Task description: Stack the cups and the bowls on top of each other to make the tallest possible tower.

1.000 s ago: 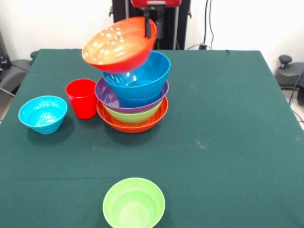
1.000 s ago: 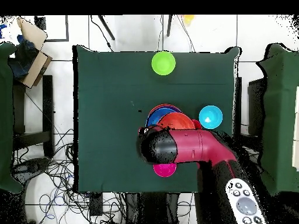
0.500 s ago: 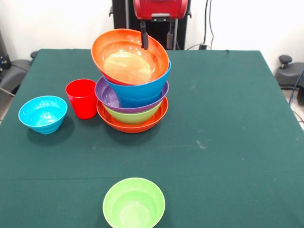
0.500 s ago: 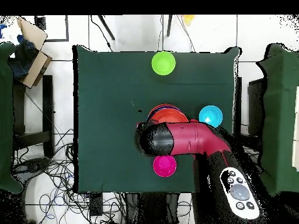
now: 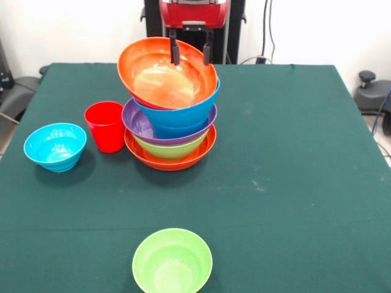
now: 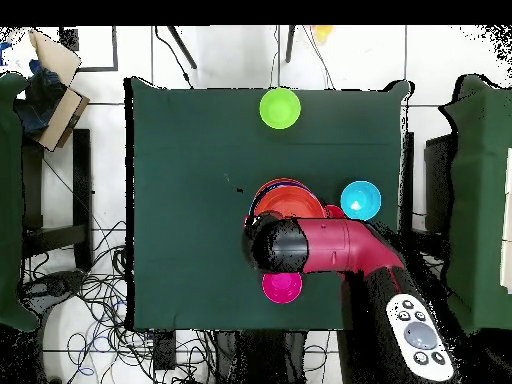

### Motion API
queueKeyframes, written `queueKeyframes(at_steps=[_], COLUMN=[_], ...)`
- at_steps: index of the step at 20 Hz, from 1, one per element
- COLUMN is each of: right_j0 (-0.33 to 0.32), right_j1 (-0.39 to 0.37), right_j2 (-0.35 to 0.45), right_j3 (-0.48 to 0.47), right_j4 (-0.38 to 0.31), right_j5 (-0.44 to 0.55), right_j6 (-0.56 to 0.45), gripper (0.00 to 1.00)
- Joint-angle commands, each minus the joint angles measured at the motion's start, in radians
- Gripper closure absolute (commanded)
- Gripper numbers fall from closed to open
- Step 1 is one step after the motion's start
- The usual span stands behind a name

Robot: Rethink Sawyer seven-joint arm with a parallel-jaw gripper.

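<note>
The tower stands on the green table, toward its far side in the front view. At the bottom is a wide orange bowl. Inside it sits a green bowl, and only its rim and a bit of its side show. Next comes a purple bowl, then a blue bowl. A second blue rim peeks out just under the blue one, but it is hard to tell if that is another bowl. On top sits a second orange bowl, tipped so its inside faces the front camera.

The gripper hangs over the far rim of that top bowl. Its two dark fingers are spread apart and hold nothing.

The red cup stands upright just beside the tower. A light blue bowl sits near the cup. A lone green bowl sits well apart at the near edge, with its bottom cut off by the picture.

From above, the red arm hides much of the tower. A magenta bowl is half hidden under the arm.

No writing can be read anywhere.
</note>
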Motion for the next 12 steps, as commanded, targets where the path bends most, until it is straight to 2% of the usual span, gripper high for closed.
queueKeyframes(at_steps=[1, 6, 8, 9, 11, 12], right_j0=[-0.038, -0.104, -0.157, -0.171, -0.175, -0.178], right_j1=[-0.028, -0.105, -0.189, -0.266, -0.361, -0.382], right_j2=[-0.005, 0.038, 0.077, 0.084, 0.075, 0.074], right_j3=[0.125, 0.221, 0.285, 0.31, 0.321, 0.322], right_j4=[-0.002, 0.031, 0.082, 0.13, 0.187, 0.2], right_j5=[-0.094, -0.101, -0.057, 0.013, 0.124, 0.152], right_j6=[0.084, 0.044, -0.008, -0.05, -0.109, -0.124], gripper=[0.0, 0.0, 0.0, 0.0, 0.0, 0.0])
